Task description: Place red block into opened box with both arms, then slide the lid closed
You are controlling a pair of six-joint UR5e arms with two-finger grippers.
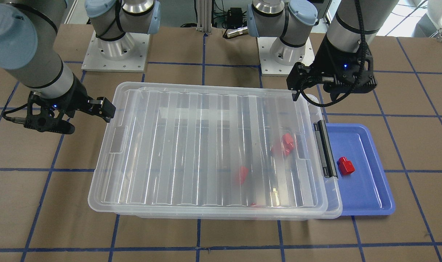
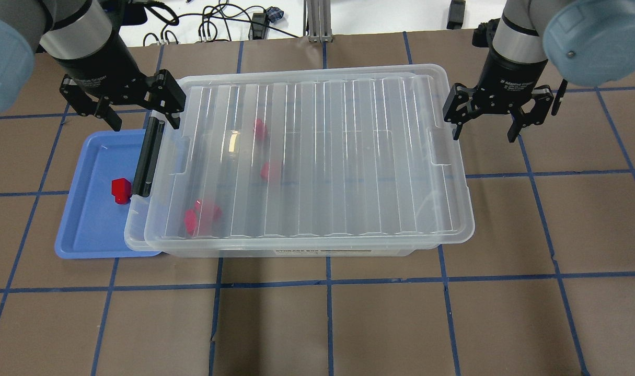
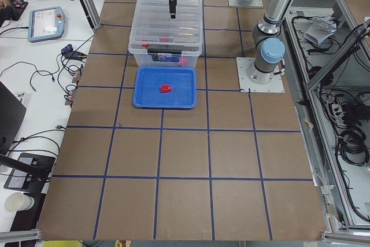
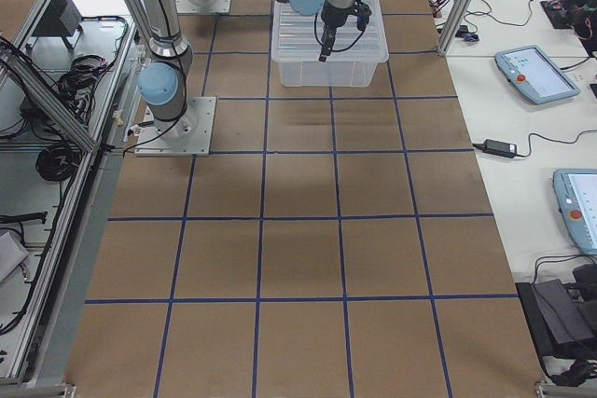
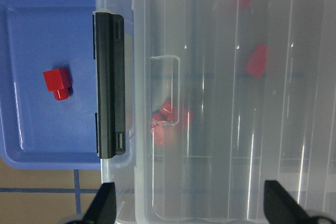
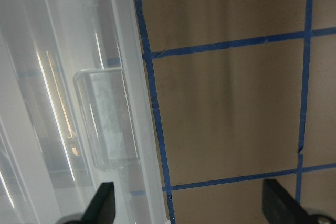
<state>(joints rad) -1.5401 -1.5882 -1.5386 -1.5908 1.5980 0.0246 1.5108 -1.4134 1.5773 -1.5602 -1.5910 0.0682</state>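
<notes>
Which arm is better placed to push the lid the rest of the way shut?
Probably right: the right gripper, open, sits beside the overhanging end of the lid, opposite the black bar of the box.

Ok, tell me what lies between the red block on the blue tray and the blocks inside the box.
The black bar and the clear end wall of the box stand between them; the left wrist view shows it plainest.

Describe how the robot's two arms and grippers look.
The left arm and right arm are silver-grey tubes with round light blue joint caps. The left gripper and right gripper are black and two-fingered, with white lettering on the collar and a small blue light. A black braided cable runs along the left forearm.
</notes>
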